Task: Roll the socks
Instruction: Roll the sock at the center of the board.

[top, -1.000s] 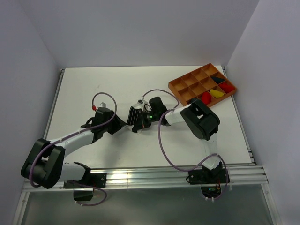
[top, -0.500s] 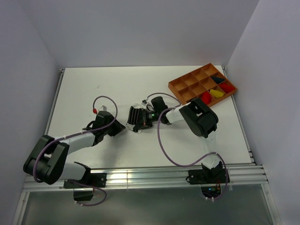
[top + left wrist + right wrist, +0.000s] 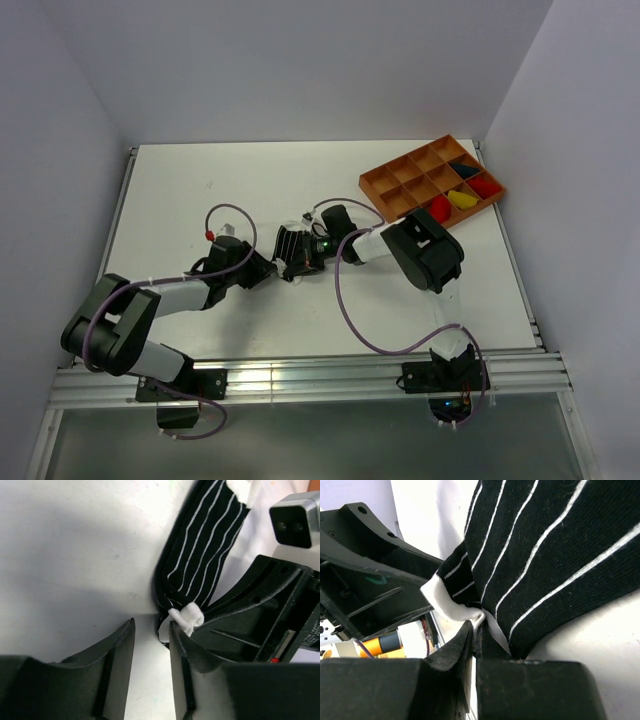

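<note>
1. Black fingers of the right hand (image 3: 476, 631) are pressed fully together, pinching the white edge of the striped sock (image 3: 535, 545). No gap shows between them.
2. White cloth bunches at the fingertips, and the sock's black, white-lined body spreads away from that pinch toward 1 o'clock in the right wrist view.
3. Left hand (image 3: 151, 632) stands partly open and has hold of nothing. Bare bench (image 3: 60, 540) shows in the narrow gap between its two fingers.
4. In the left wrist view, the finger on the 3 o'clock side touches the sock's lower end, where a small white fold of cloth sits on the fingertip. The other finger is clear of the sock.
5. From that end the sock runs up toward 1 o'clock, lying on the bench, with the right hand's black body just beside it at 3 o'clock.
6. Seen from above, both hands meet at the sock near the middle of the bench, the left hand at its 8 o'clock and the right hand at its 3 o'clock.
7. Well apart, at the bench's 2 o'clock corner, an orange tray (image 3: 400, 180) with many compartments holds red pieces (image 3: 441, 207), a yellow piece (image 3: 461, 199) and a dark piece (image 3: 462, 168), too small to identify.
</note>
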You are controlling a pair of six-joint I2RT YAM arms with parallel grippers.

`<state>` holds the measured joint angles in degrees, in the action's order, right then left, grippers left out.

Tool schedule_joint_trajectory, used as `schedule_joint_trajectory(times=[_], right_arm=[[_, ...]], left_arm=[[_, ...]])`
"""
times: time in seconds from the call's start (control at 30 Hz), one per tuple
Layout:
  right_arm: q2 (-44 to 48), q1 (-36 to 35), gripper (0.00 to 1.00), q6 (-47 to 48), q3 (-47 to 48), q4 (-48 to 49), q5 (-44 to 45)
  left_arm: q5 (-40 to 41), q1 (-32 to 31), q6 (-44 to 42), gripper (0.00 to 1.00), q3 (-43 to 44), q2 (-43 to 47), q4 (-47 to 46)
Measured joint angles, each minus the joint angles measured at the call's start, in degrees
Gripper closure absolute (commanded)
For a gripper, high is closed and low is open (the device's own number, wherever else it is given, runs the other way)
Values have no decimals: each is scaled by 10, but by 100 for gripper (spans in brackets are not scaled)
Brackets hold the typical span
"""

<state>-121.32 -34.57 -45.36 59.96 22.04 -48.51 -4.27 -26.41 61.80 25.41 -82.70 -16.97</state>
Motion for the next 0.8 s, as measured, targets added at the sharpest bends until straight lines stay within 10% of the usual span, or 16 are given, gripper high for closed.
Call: schedule_joint_trajectory(times=[0.8], right_arm=[[-7,3,100,-5,12,-14,-7]], left_arm=[[-4,0,12,57,-48,4,-94]])
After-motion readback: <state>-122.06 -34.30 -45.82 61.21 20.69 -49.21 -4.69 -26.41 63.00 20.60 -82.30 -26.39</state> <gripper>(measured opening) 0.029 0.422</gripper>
